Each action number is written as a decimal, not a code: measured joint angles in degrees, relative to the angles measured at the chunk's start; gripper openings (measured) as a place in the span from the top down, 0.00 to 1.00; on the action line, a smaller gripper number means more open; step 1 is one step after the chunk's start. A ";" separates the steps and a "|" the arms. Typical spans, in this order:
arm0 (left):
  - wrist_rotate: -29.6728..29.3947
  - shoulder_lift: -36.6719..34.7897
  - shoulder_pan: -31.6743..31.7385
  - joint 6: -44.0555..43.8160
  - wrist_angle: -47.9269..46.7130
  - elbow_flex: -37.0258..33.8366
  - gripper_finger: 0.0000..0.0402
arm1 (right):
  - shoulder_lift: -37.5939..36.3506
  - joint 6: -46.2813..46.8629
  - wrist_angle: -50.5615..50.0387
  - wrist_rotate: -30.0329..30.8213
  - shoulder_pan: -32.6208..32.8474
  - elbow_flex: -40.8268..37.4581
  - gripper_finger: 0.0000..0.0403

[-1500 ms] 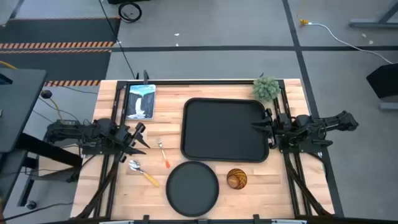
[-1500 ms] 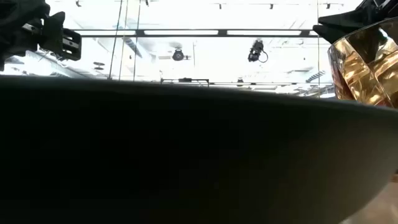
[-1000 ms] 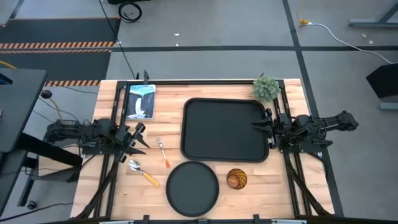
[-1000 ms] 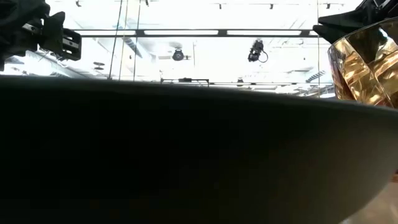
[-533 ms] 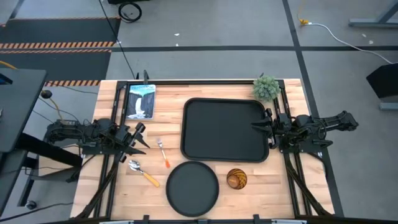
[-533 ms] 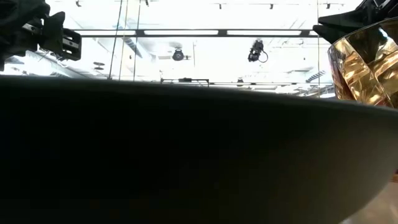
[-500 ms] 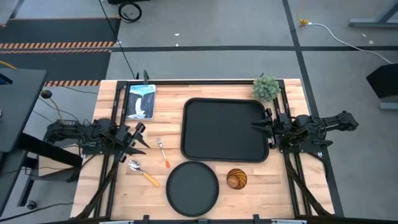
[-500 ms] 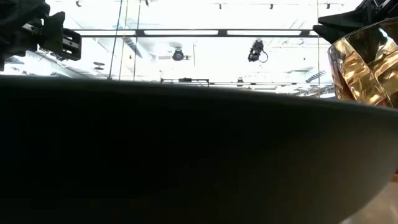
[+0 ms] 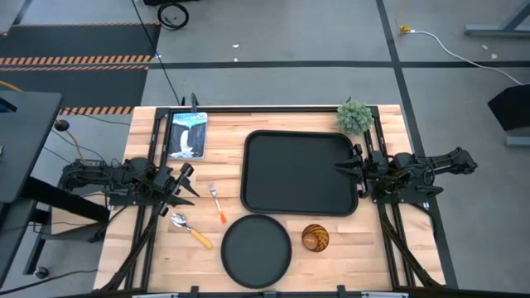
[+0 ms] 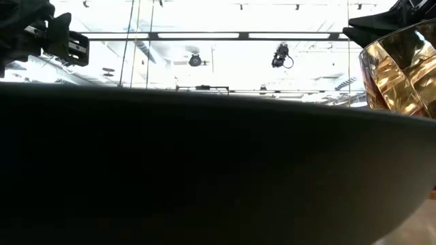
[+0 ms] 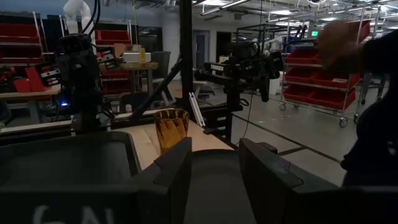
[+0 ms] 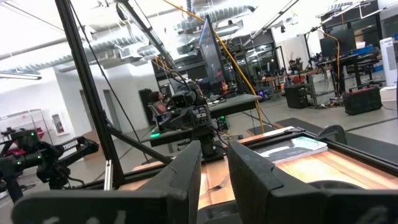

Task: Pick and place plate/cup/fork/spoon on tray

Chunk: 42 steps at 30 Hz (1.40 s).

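The black tray (image 9: pixel 298 174) lies at the table's middle. The round black plate (image 9: pixel 257 248) lies near the front edge, its rim filling the low view (image 10: pixel 204 170). The amber cup (image 9: pixel 315 237) stands upright to the plate's right, and shows in the low view (image 10: pixel 402 68) and the left wrist view (image 11: pixel 171 127). The fork (image 9: pixel 217 203) and the spoon (image 9: pixel 190 229) lie flat on the wood left of the plate. My left gripper (image 9: pixel 187 184) is open and empty left of the fork. My right gripper (image 9: pixel 341 169) hovers at the tray's right rim, open by a narrow gap and empty.
A green potted plant (image 9: pixel 354 116) stands at the far right corner by the tray. A picture card (image 9: pixel 187 134) lies at the far left. Bare wood shows right of the cup. A person's dark sleeve (image 11: pixel 373 124) shows beyond the table in the left wrist view.
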 joint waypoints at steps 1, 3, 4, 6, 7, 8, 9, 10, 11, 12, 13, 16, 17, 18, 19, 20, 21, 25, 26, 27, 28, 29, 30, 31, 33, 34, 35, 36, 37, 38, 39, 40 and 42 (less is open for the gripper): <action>0.01 0.00 0.01 0.02 0.00 0.01 0.65 | 0.00 0.00 0.00 0.00 0.00 0.00 0.78; 0.02 0.00 0.01 0.00 0.00 -0.01 0.65 | 0.00 0.00 0.02 0.00 0.01 0.00 0.78; 0.02 0.00 -0.01 0.00 0.00 -0.01 0.65 | 0.01 0.00 0.01 0.00 0.01 0.01 0.78; 0.00 0.00 0.00 0.01 0.00 0.01 0.65 | 0.02 0.00 0.02 0.00 0.00 0.00 0.78; 0.01 0.00 0.01 0.00 0.00 0.01 0.65 | 0.00 0.00 0.00 0.00 0.00 0.00 0.78; 0.01 0.00 0.01 0.00 0.00 0.00 0.65 | 0.01 0.00 0.01 0.00 0.01 0.00 0.78; 0.00 0.00 0.00 0.01 0.00 0.00 0.65 | 0.02 0.00 0.00 0.00 0.00 0.02 0.78; 0.00 0.00 -0.01 0.01 0.00 -0.01 0.65 | 0.02 0.00 0.01 0.00 0.00 0.00 0.78; 0.01 -0.01 0.00 0.00 0.00 0.00 0.65 | 0.00 -0.01 0.00 0.00 0.01 0.01 0.78; 0.01 0.00 -0.01 0.00 0.00 0.00 0.65 | 0.01 -0.78 0.03 0.05 0.00 0.00 0.78; 0.00 -0.01 0.00 0.01 0.00 0.01 0.65 | 0.01 -2.58 0.13 0.54 -0.05 0.00 0.78; 0.02 0.00 -0.01 0.00 0.00 -0.01 0.65 | 0.00 -6.65 0.38 1.69 -0.09 0.00 0.78; 0.00 -0.02 -0.01 0.00 0.00 0.01 0.65 | 0.00 -7.33 0.37 1.70 -0.09 0.00 0.78; 0.00 0.00 -0.01 0.02 0.00 0.00 0.65 | 0.01 -7.55 0.38 1.70 -0.09 0.02 0.78; 0.01 -0.01 0.00 0.00 0.00 0.01 0.65 | 0.00 -7.51 0.37 1.73 -0.09 0.01 0.78; 0.00 0.00 0.01 0.00 0.00 0.01 0.65 | 0.01 -7.22 0.38 1.71 -0.09 0.01 0.78; 0.00 -0.02 -0.01 0.00 0.00 0.01 0.65 | 0.00 -6.87 0.38 1.71 -0.09 0.00 0.78; 0.00 0.00 -0.01 0.00 0.00 0.00 0.65 | 0.02 -3.74 0.48 1.51 -0.09 0.00 0.78; 0.00 -0.01 0.00 0.02 0.00 0.00 0.65 | 0.00 -1.69 0.46 0.92 -0.09 0.00 0.78; 0.01 -0.01 0.01 0.00 0.00 0.01 0.65 | 0.00 1.00 0.27 -0.08 -0.05 0.01 0.78; 0.00 -0.02 0.01 0.00 0.00 -0.01 0.65 | 0.01 4.27 -0.17 -1.38 0.04 0.01 0.78; 0.00 0.00 -0.01 0.00 0.00 0.01 0.65 | 0.02 7.54 -0.83 -2.87 0.13 0.01 0.78; 0.00 -0.01 0.00 0.02 0.00 -0.01 0.65 | 0.02 10.04 -1.73 -4.44 0.17 0.00 0.78; 0.00 0.00 0.00 0.00 0.00 -0.01 0.65 | 0.02 11.44 -2.96 -6.09 0.17 0.00 0.78; 0.00 -0.02 0.01 0.01 0.00 0.00 0.65 | 0.10 13.26 -5.04 -8.85 0.17 0.00 0.78; 0.00 -0.01 -0.01 0.01 0.00 -0.01 0.65 | 0.45 14.56 -5.24 -9.65 0.17 0.00 0.78; 0.00 -0.01 0.00 0.00 0.00 -0.01 0.65 | 1.01 15.83 -5.05 -10.31 0.17 0.01 0.78; 0.00 0.00 0.01 0.00 0.00 0.01 0.65 | 1.73 16.82 -4.38 -11.25 0.17 0.01 0.78; 0.00 -0.02 0.01 0.00 0.00 -0.01 0.65 | 2.63 17.41 -3.07 -12.63 0.17 0.00 0.78; 0.00 0.00 -0.01 0.02 0.00 -0.01 0.65 | 3.60 17.91 -1.77 -13.82 0.18 0.00 0.78; 0.00 -0.02 0.00 0.00 0.00 0.01 0.65 | 4.84 18.23 -0.64 -15.04 0.22 0.01 0.78; 0.01 0.00 0.00 0.00 0.00 -0.01 0.65 | 6.11 18.40 -0.09 -16.19 0.20 0.08 0.78; 0.01 0.00 -0.01 0.02 0.00 -0.01 0.65 | 8.96 18.18 -0.64 -18.40 0.20 1.21 0.78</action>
